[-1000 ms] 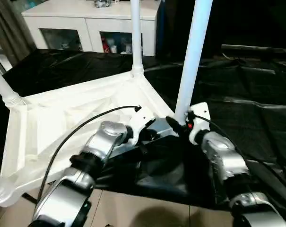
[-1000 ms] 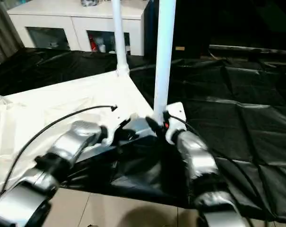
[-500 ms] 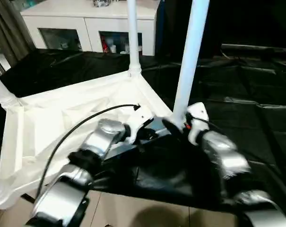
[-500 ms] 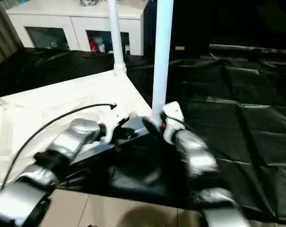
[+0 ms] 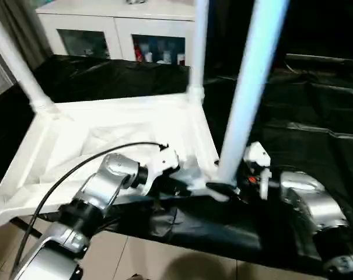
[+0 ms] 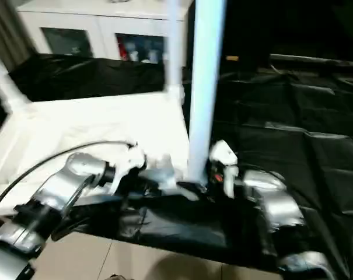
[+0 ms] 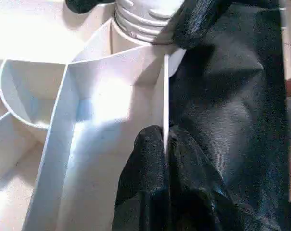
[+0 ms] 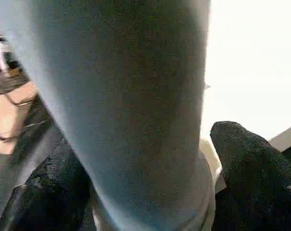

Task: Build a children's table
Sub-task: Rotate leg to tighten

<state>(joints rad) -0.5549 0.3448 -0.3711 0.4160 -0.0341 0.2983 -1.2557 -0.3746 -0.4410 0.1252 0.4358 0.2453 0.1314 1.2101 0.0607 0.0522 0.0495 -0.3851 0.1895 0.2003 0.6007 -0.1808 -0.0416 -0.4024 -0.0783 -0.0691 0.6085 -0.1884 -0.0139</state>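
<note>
Since half a second ago the tabletop has swung in the head views: its far edge, which sloped up to the right, now lies nearly level across the picture, and the near leg leans a little more. Part of that shift could be the camera tilting, since the cabinet and cloth have slid too, so I read it only as probable that the robot is turning the leg in its socket. If so, the last leg is being seated and the build is close to done.

At 9 o'clock in the left eye view, the children's table [image 5: 112,131] lies upside down on the black cloth [image 5: 316,122], ribbed underside up, its flat face parallel to the floor. A back-left leg [image 5: 16,61] rises toward 11 o'clock, and another leg [image 5: 198,41] stands at the far corner.

Nearer centre, the left gripper [image 7: 165,144] pinches the thin side wall of the tabletop, one finger on each face, steadying it just beside the corner socket [image 7: 143,21].

At 3 o'clock of that, the near leg [image 5: 249,87] has its long axis close to upright, its top leaning slightly toward 1 o'clock, its foot end in the near-right corner socket. The right gripper [image 8: 145,183] is clamped around its base, a finger [image 8: 251,168] on either side of the tube.

Behind, at 12 o'clock, stands a white cabinet [image 5: 123,35] with glass doors.
</note>
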